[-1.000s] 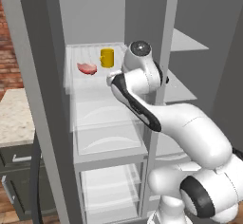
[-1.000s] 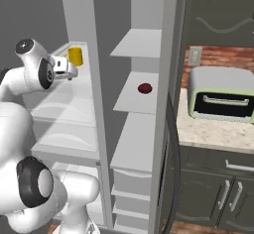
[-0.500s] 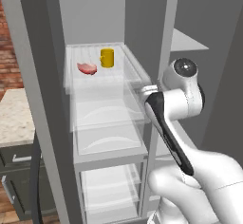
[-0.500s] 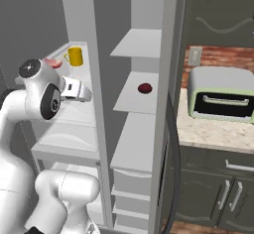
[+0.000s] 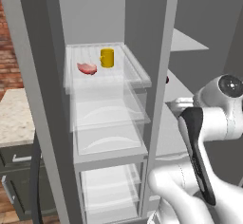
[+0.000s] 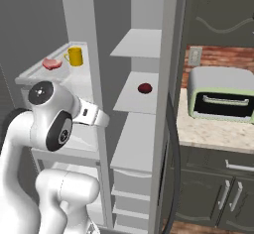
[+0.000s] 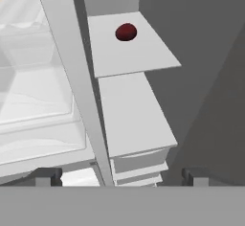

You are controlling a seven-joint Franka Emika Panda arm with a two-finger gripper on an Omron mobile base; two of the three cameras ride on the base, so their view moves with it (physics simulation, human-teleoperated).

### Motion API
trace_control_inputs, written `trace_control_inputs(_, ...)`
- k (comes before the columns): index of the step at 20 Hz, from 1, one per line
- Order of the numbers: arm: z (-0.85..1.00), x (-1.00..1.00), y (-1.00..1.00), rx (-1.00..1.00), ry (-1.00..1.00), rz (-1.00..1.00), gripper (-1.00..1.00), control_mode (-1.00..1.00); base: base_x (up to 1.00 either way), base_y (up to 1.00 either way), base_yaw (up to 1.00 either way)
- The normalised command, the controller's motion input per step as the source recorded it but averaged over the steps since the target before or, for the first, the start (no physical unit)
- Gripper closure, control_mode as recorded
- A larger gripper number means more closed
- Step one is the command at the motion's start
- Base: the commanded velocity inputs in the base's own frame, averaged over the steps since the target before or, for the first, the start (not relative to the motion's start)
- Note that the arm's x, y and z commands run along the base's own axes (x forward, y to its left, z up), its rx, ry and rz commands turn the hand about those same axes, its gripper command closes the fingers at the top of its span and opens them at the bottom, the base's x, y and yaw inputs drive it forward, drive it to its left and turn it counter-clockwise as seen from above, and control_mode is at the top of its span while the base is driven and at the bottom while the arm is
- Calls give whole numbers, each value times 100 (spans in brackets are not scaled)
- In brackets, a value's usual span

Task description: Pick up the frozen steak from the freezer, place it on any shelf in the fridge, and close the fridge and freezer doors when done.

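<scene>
The frozen steak [image 5: 87,68] lies flat on the top clear shelf [image 5: 138,74] of the fridge [image 5: 110,134], left of a yellow cup [image 5: 107,57]; it also shows from the other side [image 6: 51,63]. My gripper [image 7: 122,176] is open and holds nothing. It hangs well clear of the steak, in front of the divider post and looking into the freezer [image 7: 134,119], whose grey shelves and drawers [image 7: 139,164] lie ahead. The fridge door [image 5: 29,90] stands open at the left. At the right the freezer door [image 6: 171,84] stands open too.
A small dark red round item [image 7: 126,32] sits on a grey freezer shelf. The divider post [image 7: 76,81] stands just ahead of the hand. A toaster oven [image 6: 222,98] is on the counter to the right, and another counter [image 5: 14,118] lies at the left.
My arm has pulled back out of the fridge shelf and swung right and down toward the freezer side. The steak and the cup have stayed where they were.
</scene>
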Motion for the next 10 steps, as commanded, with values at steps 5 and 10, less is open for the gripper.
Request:
trace_control_inputs(5,0,-4,6,0,0,0,-100,-100,0,0,0)
trace_control_inputs(10,0,-6,53,0,0,0,-100,-100,0,0,0)
